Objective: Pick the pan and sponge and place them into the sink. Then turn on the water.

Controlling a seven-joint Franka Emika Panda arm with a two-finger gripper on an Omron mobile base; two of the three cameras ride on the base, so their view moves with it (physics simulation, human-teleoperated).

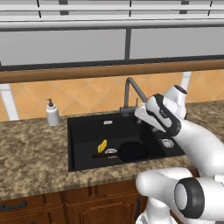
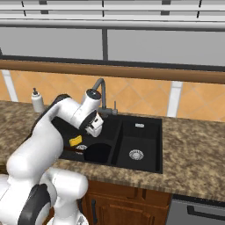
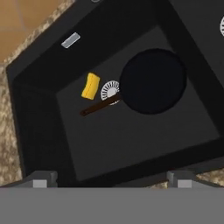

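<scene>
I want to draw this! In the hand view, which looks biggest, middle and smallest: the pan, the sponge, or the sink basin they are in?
Largest to smallest, as they look in the hand view:
1. sink basin
2. pan
3. sponge
All three lie about equally far from the camera, so the order is clear.

In the left base view the arm (image 1: 175, 127) is covering part of the right basin of the sink (image 1: 78, 148), and the tool's fingertips are hiding behind the hand there. In the right base view the arm (image 2: 52, 127) is blocking the sink's (image 2: 156, 145) left end and the lower part of the dispenser (image 2: 37, 100). In the hand view the pan (image 3: 153, 81) is overlapping part of a drain (image 3: 109, 91), while the top and right edges are cutting off the sink (image 3: 39, 109).
</scene>
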